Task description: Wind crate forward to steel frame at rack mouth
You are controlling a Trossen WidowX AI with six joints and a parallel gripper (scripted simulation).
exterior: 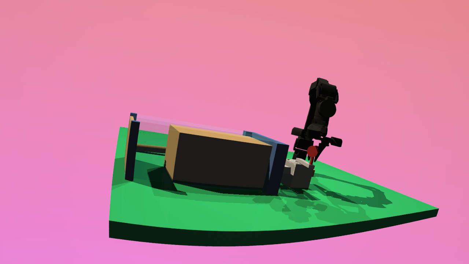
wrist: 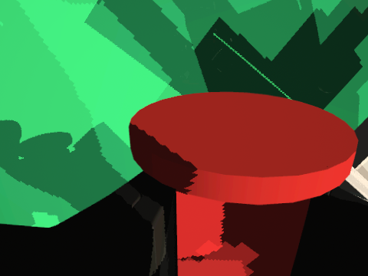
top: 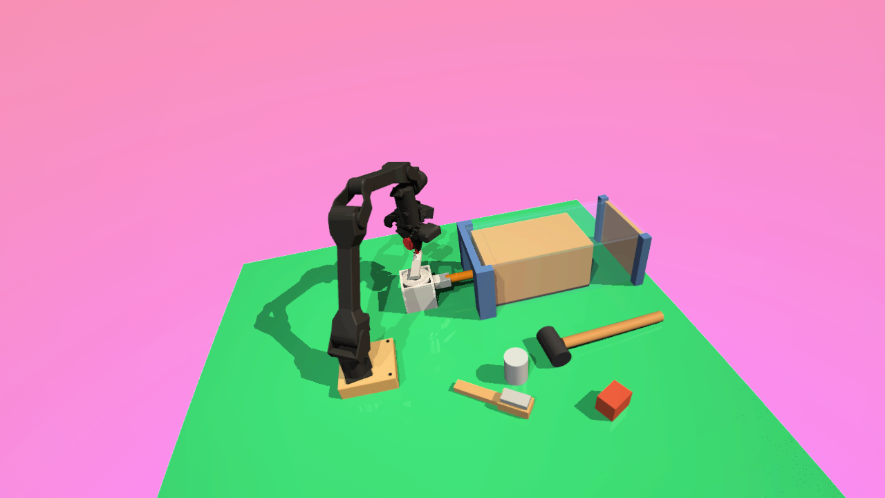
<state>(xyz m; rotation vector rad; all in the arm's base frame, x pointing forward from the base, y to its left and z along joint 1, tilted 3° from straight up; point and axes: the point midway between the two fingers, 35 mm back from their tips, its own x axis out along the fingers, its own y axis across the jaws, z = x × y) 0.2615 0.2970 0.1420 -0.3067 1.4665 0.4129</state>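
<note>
My gripper (top: 415, 249) (exterior: 312, 160) (wrist: 238, 241) is shut on the red knob (top: 407, 243) (exterior: 312, 151) (wrist: 245, 134) of the winch handle. The handle's pale crank arm (top: 416, 265) sits on top of the white winch (top: 420, 298) (exterior: 301, 179) and slants up to the knob. Its key is hidden. An orange strap (top: 460, 276) runs from the winch through the blue steel frame (top: 486, 294) (exterior: 278, 172). The tan crate (top: 532, 238) (exterior: 219, 160) sits flat inside the cubby, its front close behind the frame. I cannot tell whether they touch.
The cubby's blue rear posts (top: 641, 260) (exterior: 132, 150) hold a tan back board. A black-headed mallet (top: 554, 346), a grey cylinder (top: 516, 366), a wooden tool (top: 476, 391) with a grey block, and a red block (top: 612, 400) lie on the near side of the green bench (top: 371, 452).
</note>
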